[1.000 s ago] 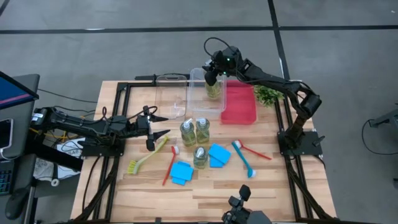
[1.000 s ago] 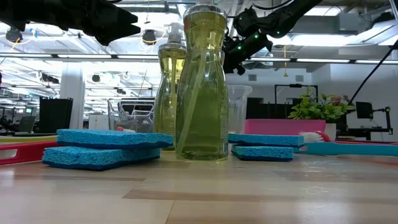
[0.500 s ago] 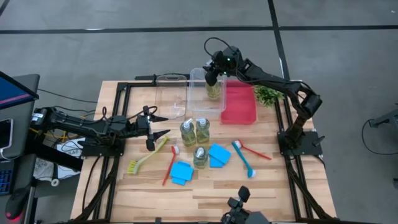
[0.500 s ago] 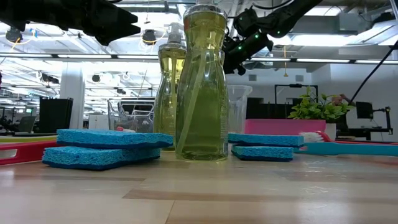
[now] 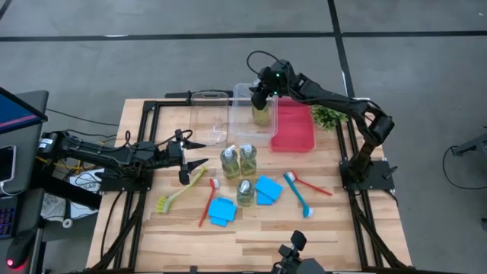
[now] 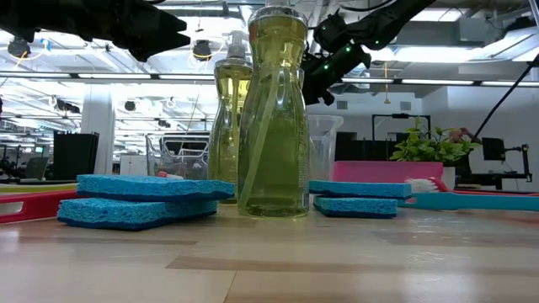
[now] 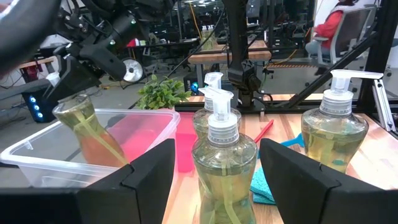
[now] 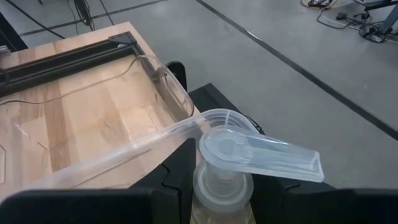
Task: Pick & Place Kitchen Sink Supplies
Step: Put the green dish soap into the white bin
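Gripping a clear bottle by its neck, the right gripper holds it tilted, its base below inside the clear bin, smooth plastic with yellow-green liquid. Well apart, the left gripper waits with jaws spread, nearer three standing bottles.

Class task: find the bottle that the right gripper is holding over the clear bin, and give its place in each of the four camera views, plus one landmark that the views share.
High view: held bottle at top centre, in the clear bin, under the right gripper.
Low view: not identifiable; nearer bottles block it.
Left wrist view: tilted at left, in the bin.
Right wrist view: pump top at bottom centre.
Shared landmark: clear bin, pink beside it.
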`<action>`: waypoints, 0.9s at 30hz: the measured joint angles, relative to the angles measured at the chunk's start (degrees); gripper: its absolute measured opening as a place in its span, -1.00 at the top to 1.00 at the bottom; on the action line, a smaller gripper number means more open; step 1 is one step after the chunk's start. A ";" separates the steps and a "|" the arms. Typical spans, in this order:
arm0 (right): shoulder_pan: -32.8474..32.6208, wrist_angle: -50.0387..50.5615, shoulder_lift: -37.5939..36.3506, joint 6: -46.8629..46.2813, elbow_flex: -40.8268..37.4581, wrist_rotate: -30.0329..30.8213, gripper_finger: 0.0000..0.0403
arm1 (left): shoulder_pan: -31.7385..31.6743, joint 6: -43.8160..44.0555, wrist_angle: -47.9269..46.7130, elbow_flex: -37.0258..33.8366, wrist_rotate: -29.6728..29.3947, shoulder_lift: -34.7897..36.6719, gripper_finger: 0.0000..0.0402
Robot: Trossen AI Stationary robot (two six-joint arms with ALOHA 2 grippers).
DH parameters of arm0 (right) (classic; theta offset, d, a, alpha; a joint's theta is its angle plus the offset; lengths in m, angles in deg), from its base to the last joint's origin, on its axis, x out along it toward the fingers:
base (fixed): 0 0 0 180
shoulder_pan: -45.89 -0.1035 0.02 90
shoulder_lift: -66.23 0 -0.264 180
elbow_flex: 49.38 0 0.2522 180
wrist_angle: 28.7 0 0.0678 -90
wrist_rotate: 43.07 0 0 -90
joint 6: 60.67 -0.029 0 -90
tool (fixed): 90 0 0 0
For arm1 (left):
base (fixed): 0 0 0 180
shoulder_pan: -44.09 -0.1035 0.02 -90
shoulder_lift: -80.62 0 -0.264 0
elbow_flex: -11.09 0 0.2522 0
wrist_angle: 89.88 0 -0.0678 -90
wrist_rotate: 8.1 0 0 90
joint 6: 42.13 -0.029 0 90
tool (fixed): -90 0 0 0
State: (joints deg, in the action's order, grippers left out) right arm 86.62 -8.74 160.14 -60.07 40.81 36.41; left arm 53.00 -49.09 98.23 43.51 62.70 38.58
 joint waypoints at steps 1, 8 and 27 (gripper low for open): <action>0.00 0.03 0.00 0.00 0.00 0.02 0.49 | -0.01 0.00 0.02 0.00 -0.01 0.00 -0.18; -0.18 0.43 0.00 0.00 0.00 0.04 0.37 | 0.00 0.00 0.00 0.00 -0.02 0.00 -0.18; -0.22 5.14 -0.09 0.22 0.02 0.07 -0.07 | 0.00 0.00 0.02 0.00 -0.02 0.00 -0.18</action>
State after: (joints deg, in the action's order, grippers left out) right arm 86.40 -3.60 160.05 -59.85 40.83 36.48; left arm 53.00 -49.09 98.25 43.51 62.67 38.58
